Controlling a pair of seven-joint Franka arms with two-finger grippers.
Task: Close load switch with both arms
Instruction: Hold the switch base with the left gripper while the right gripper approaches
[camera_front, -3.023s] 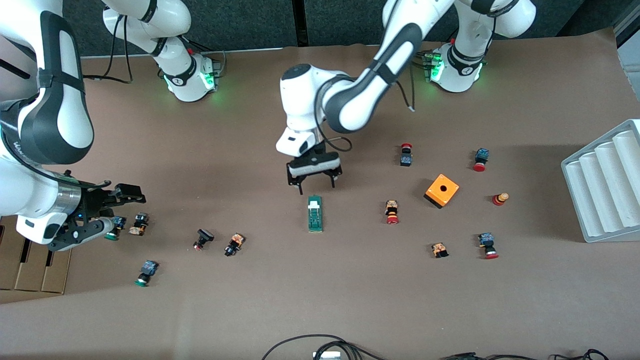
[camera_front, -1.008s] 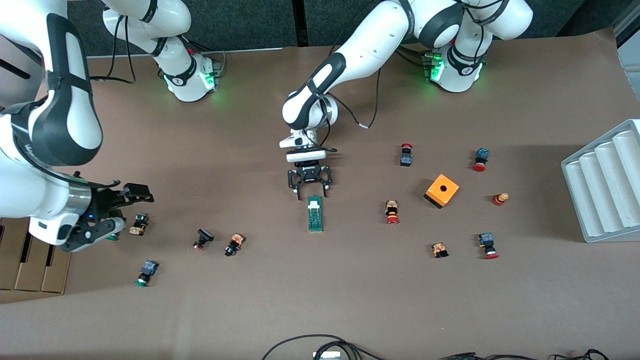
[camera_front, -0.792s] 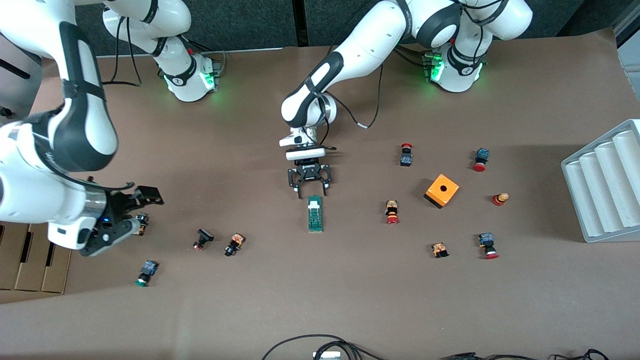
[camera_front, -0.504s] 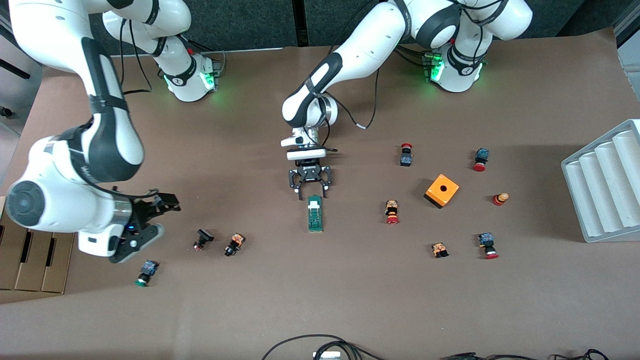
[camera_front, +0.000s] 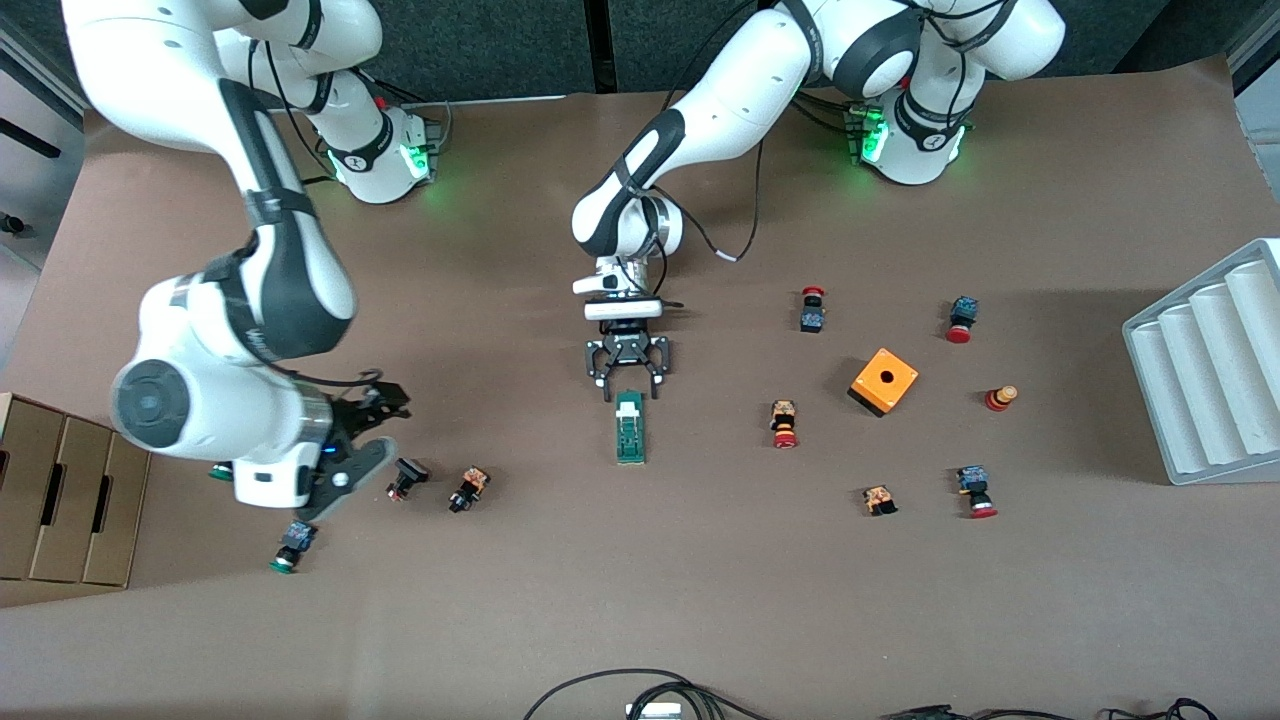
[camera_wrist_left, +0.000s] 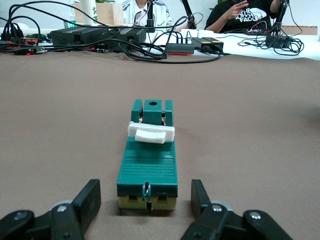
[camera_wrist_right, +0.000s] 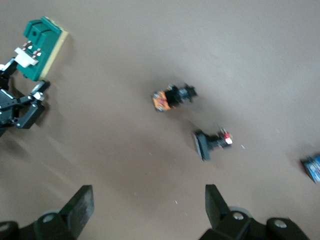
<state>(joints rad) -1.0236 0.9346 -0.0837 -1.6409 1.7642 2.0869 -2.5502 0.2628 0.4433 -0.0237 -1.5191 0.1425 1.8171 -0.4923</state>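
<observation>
While the left gripper (camera_front: 627, 381), jaws parted, is bracketing the load switch (camera_front: 629, 427) end to steady it, the right gripper (camera_front: 375, 435), open, is hanging over push buttons (camera_front: 400, 477).

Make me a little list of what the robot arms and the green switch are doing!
switch: lying flat mid-table, white slider near the end farther from the camera
left pincer: low at that end of the switch, fingers apart, not gripping
right pincer: open, over the table near small buttons toward the right arm's end
orange cube: toward the left arm's end
</observation>
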